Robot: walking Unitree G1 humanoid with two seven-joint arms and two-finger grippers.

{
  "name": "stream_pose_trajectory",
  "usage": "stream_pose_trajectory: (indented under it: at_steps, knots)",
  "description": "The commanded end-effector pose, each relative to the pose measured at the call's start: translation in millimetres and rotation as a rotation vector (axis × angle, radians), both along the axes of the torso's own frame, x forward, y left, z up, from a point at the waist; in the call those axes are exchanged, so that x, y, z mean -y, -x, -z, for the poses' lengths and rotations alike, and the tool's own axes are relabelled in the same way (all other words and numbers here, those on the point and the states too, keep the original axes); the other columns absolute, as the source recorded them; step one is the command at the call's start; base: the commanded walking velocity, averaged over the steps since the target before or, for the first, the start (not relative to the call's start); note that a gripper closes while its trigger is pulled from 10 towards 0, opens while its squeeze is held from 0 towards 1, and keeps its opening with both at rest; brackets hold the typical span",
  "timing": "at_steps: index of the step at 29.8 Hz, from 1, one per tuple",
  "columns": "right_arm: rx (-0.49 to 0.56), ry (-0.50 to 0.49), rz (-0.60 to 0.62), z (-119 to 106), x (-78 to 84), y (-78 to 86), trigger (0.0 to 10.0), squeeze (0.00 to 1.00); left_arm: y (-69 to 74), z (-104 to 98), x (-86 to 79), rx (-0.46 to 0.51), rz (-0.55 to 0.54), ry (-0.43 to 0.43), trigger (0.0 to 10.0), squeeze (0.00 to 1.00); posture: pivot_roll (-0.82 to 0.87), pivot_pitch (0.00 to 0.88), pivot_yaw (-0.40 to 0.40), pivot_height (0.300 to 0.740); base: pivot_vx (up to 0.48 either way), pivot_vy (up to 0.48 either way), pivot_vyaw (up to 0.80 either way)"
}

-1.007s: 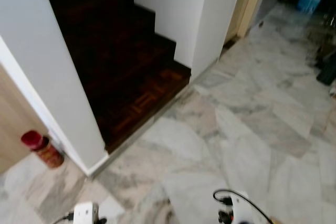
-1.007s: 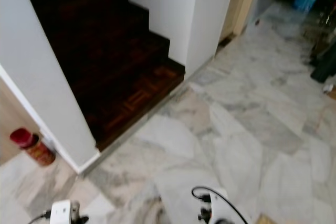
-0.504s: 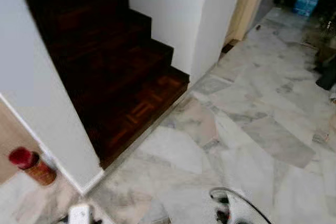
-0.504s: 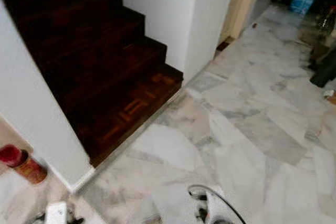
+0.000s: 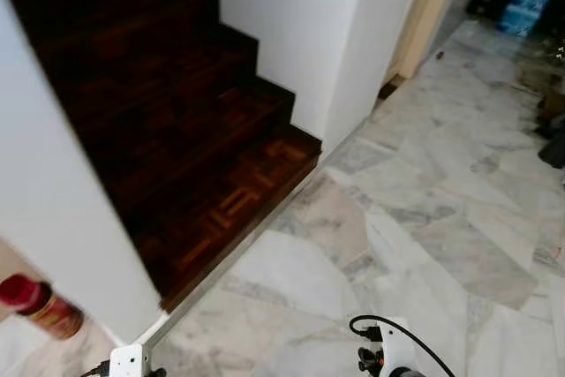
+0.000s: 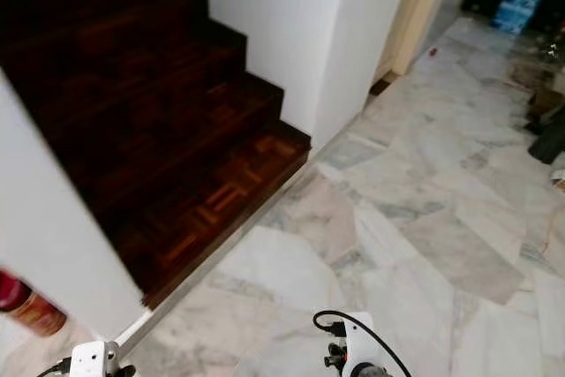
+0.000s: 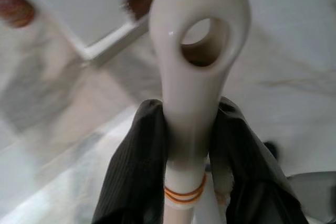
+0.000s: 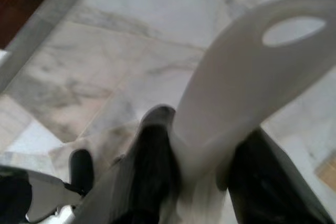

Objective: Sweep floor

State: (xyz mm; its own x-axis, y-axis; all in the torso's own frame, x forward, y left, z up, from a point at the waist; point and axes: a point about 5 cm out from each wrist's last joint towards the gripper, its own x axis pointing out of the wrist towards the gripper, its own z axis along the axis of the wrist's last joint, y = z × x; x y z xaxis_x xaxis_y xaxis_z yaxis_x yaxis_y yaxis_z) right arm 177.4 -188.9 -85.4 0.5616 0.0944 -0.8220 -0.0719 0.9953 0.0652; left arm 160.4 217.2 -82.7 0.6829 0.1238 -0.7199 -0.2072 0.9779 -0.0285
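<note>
Left gripper (image 7: pixel 189 145) clamped on a white handle (image 7: pixel 195 51) with hanging hole, over marble floor (image 5: pixel 424 192). Right gripper (image 8: pixel 202 156) clamped on a flat white handle (image 8: pixel 252 72). Dark parquet stairs (image 5: pixel 177 130) ahead-left; red-capped bottle (image 5: pixel 40 306) by wall.

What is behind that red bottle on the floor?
Behind the red bottle stands the end of a white wall, with dark wooden stairs beyond it. The bottle is blurred and partly cut off, so what its far side touches stays hidden.
</note>
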Motion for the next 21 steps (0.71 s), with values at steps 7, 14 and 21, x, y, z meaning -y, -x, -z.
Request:
stream_pose_trajectory:
  at_steps: [7, 14, 21]
  knots:
    - [0.038, -0.01, -0.006, -4.0, -5.3, -9.0, 10.0, 0.0, 0.5, -1.7, -7.0, 0.01, -0.022, -0.01, 10.0, 0.0, -0.01, 0.065, -0.054, 0.74, 0.36, 0.0, 0.0]
    - [0.042, -0.013, -0.007, -4.2, -5.4, -9.3, 10.0, 0.0, 0.6, -1.7, -7.1, 0.011, -0.022, -0.011, 10.0, 0.0, -0.01, 0.076, -0.052, 0.74, 0.358, 0.0, 0.0]
    - [0.044, -0.014, -0.007, -4.5, -5.8, -9.9, 10.0, 0.0, 0.0, -2.4, -7.9, 0.018, -0.025, -0.011, 10.0, 0.0, 0.0, 0.083, -0.053, 0.74, 0.357, 0.0, 0.0]
